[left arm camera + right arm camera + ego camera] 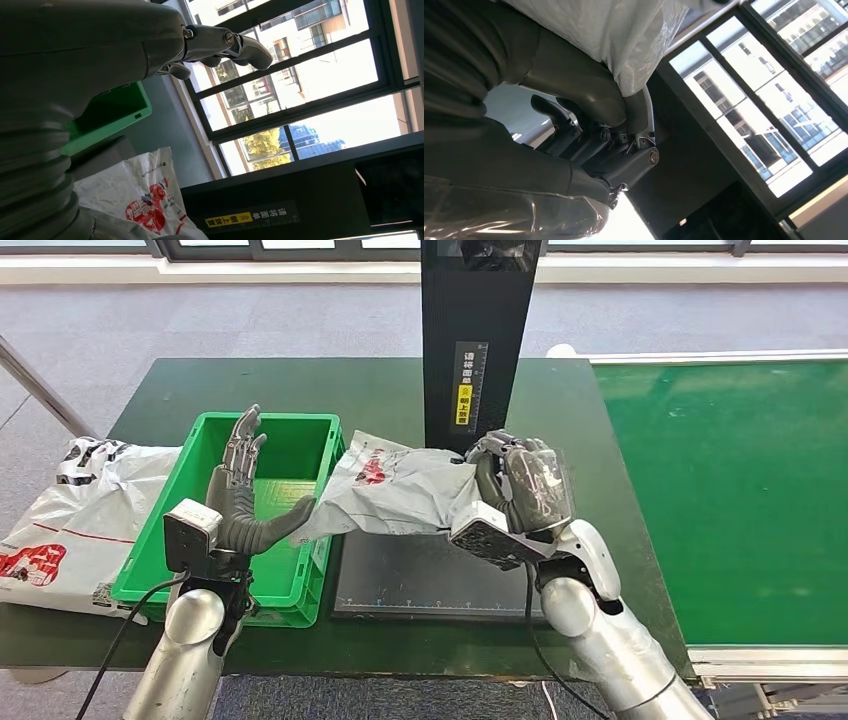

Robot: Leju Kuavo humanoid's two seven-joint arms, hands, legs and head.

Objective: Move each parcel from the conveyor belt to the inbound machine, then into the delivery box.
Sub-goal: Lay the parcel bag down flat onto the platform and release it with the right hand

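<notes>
Grey-white soft plastic mailer parcel with red print [400,490] is sitting partway through the task: off the belt, at the inbound machine, not yet in the box. Going left to right: another crumpled white plastic bag with red and black print [75,515] is lying on the dark green table [380,390], just beside the green plastic delivery crate [300,435], not inside it. The crate interior is looking bare as far as visible. The left hand [245,495] is hovering over the crate, fingers spread and upright, holding nothing, thumb tip reaching toward the parcel's left edge; contact unclear. The parcel is hanging tilted above the black flat scanner plate [430,585], in front of the black upright scanner column [475,340], its left corner overlapping the crate's right rim. The right hand [520,485] is gripping the parcel's right end, fingers curled around it. The green conveyor belt [730,490] on the right is showing no parcels. Judging remaining: carrying this parcel leftward into the crate.
</notes>
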